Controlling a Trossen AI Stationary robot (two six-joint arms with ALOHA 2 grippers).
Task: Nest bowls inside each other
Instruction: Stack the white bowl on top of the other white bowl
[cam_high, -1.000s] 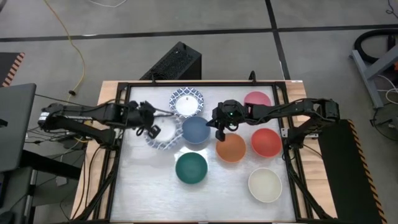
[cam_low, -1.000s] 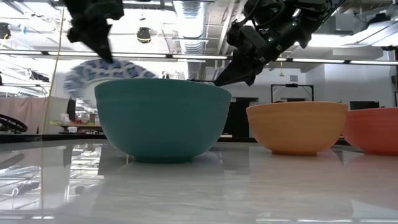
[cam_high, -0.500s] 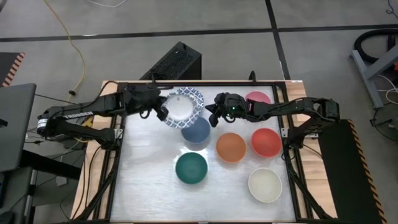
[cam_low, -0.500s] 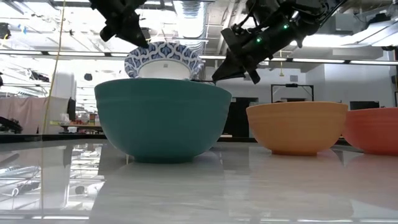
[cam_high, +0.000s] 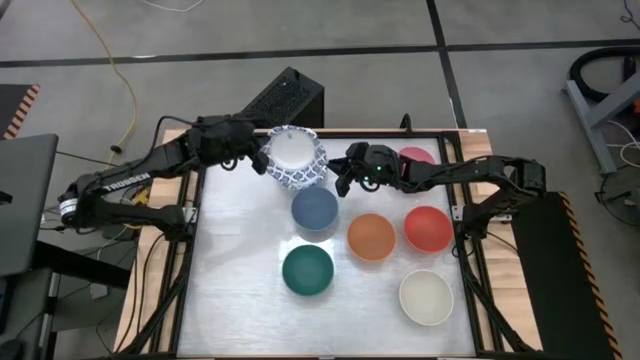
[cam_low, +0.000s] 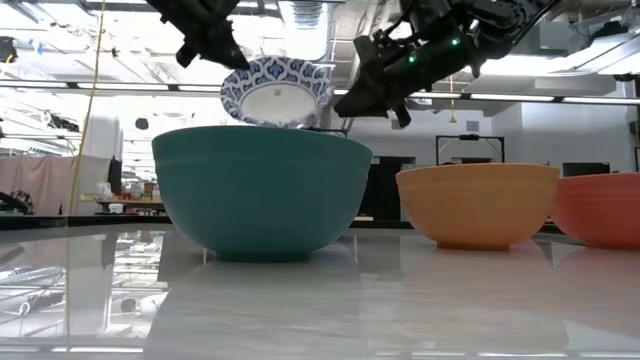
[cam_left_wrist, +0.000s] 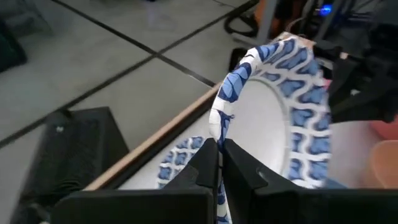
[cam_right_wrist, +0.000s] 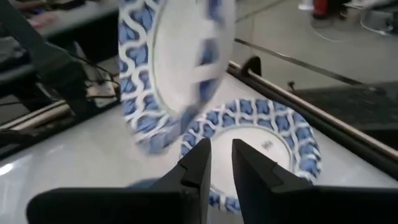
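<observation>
Eight bowls could be counted for certain: six plain and two patterned. In the high view the plain ones sat on the table (cam_high: 240, 300) as one each of blue (cam_high: 314, 209), orange (cam_high: 371, 237), red (cam_high: 428, 229), dark green (cam_high: 307, 270) and cream (cam_high: 427, 297), spread from the centre to the lower right of the frame, with a pink bowl (cam_high: 414, 157) at the upper right, partly under the right arm. The left claw (cam_high: 257, 160), at the upper centre-left of that frame, was closed on the rim of a lifted blue-patterned bowl (cam_high: 295, 158), which hung tilted in the air above the table's far edge; the left wrist view showed both fingers (cam_left_wrist: 202, 167) pinching that rim. A second blue-patterned bowl (cam_right_wrist: 258, 144) lay on the table beneath it, seen in the right wrist view; whether more patterned bowls were stacked in it could not be told. The right claw (cam_high: 345, 176), just right of the lifted bowl at the upper centre, held nothing, its fingers (cam_right_wrist: 194, 163) a narrow gap apart over the lying patterned bowl.
</observation>
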